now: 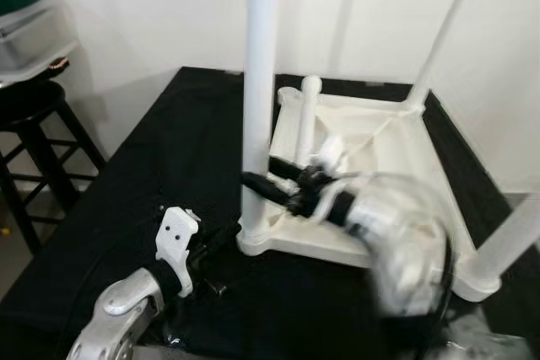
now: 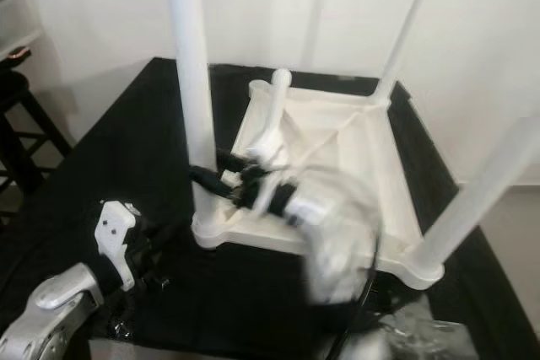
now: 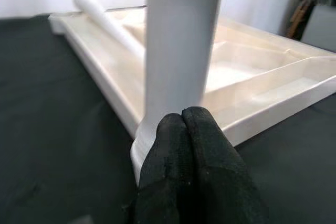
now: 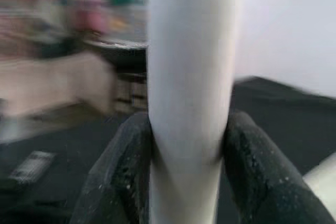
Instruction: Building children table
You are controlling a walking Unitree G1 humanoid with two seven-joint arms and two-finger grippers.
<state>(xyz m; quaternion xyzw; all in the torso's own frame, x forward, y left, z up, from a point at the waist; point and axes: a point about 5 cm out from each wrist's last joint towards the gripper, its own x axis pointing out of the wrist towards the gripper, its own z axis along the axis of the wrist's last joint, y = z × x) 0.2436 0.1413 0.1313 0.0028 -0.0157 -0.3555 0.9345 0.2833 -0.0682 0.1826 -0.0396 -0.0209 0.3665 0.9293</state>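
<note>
Right hand pinching a leg of the upturned white table on the black bench.

The right hand has its fingers clamped either side of the near-left leg, low by the tabletop. The left hand, fingers pressed together, points toward that leg's corner socket. A loose leg lies inside the tabletop.

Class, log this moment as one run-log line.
right gripper: shut on upright white plastic leg | left gripper: shut, pointing toward leg base | upturned white tabletop on black cloth
</note>
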